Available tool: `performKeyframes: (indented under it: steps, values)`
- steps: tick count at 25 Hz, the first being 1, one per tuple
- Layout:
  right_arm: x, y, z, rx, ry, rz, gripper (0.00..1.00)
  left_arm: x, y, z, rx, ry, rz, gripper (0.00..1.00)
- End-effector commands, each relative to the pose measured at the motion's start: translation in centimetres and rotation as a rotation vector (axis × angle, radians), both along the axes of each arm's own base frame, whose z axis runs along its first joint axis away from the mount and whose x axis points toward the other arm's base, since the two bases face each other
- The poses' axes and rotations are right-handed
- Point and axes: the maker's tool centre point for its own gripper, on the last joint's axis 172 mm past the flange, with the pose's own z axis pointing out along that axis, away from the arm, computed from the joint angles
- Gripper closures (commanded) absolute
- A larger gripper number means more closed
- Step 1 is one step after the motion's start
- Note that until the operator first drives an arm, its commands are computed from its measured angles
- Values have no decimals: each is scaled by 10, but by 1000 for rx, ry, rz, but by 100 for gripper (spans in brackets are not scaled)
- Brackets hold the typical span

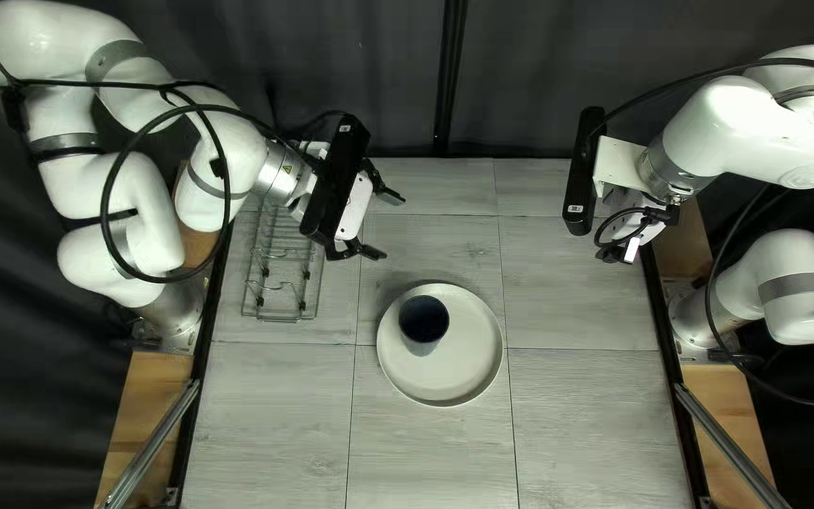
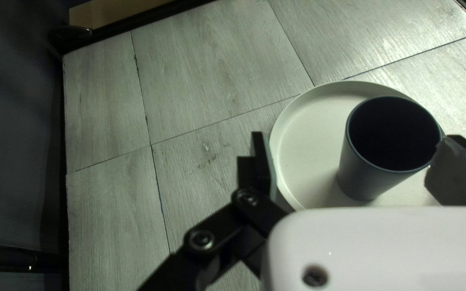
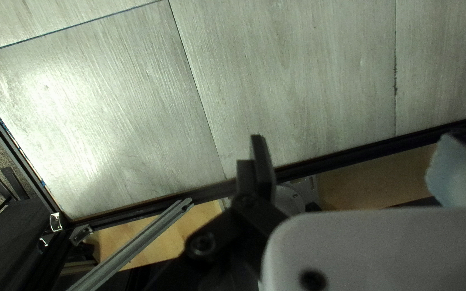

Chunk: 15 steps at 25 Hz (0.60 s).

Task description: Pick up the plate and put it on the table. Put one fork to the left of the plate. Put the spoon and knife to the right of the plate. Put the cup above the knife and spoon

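In the top left view my left gripper (image 1: 392, 226) hangs up and to the left of a round off-white plate (image 1: 468, 363). A dark-blue cup (image 1: 424, 320) stands upright on that plate. Seen from the left wrist, my left gripper (image 2: 354, 164) has its fingers wide apart; the cup (image 2: 370, 180) and plate (image 2: 308, 140) lie farther off beyond them, one fingertip overlapping the cup's rim in the picture only. My right gripper (image 1: 626, 253) is above the table's right side; in its wrist view the gripper (image 3: 349, 167) is open around nothing. No fork, knife or spoon shows.
A wire rack (image 1: 280, 317) stands at the left side of the table (image 1: 426, 452), below my left arm. Dark rails and wooden side boards (image 1: 723, 405) with slanted metal struts (image 1: 732, 448) border the tabletop. Dark curtain hangs behind the far edge.
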Motion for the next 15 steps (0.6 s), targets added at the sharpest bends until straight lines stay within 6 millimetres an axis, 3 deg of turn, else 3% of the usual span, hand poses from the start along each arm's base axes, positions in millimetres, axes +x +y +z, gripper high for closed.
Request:
performKeyframes:
  steps: [1, 4, 9, 15]
  values:
    - [0, 0, 0, 0, 0, 0, 0, 0, 0, 0, 0, 0, 0, 0]
    - [0, 0, 0, 0, 0, 0, 0, 1, -4, -3, -15, -26, -35, 0]
    - [0, 0, 0, 0, 0, 0, 0, 39, -49, -1, -128, -159, -329, 0]
    - [0, 0, 0, 0, 0, 0, 0, 41, -83, 2, -202, -263, -505, 0]
